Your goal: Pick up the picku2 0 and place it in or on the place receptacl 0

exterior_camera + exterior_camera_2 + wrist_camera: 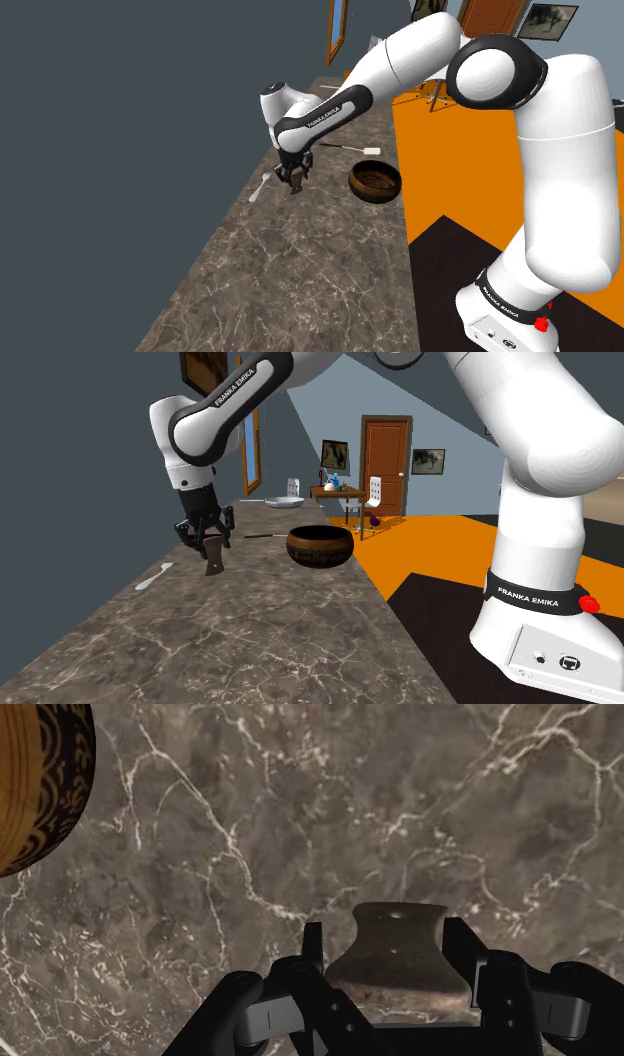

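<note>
Dark marbled countertop along a grey wall, black gripper clamped on a brown flared piece sitting between its fingers, brown patterned bowl near one side, white spoon near the other

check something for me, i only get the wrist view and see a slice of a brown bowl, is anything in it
observer: no, the brown bowl looks empty in the shoulder view. It stands upright near the counter edge.
operator: anything on the gripper's other side
observer: a white spoon lies flat by the wall, apart from the gripper, which clasps the brown piece.
operator: and past the bowl
observer: a thin dark-handled utensil with a white end lies on the counter beyond it.
</note>
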You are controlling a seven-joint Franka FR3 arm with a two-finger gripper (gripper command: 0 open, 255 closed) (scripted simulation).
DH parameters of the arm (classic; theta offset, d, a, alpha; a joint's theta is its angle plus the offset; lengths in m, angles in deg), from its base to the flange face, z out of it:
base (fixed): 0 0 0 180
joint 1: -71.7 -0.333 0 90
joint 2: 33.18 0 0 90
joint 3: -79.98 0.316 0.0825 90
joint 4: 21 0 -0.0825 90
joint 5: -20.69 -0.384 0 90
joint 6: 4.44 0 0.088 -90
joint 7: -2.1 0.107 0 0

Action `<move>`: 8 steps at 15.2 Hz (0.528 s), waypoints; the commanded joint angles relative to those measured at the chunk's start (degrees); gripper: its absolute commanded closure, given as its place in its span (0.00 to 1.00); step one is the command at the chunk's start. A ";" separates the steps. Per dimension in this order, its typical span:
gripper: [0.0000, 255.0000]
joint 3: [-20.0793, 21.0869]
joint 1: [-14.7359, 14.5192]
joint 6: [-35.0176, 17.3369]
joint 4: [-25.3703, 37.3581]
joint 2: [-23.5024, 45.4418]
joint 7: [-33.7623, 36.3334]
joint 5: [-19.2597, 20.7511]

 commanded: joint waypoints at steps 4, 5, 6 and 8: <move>1.00 0.45 0.24 2.53 0.45 -2.19 -0.84 -0.83; 1.00 0.53 0.27 3.09 0.63 -2.60 -1.02 -1.00; 1.00 0.61 0.31 3.64 0.82 -2.99 -1.20 -1.16; 1.00 0.76 0.37 4.78 1.25 -3.75 -1.55 -1.49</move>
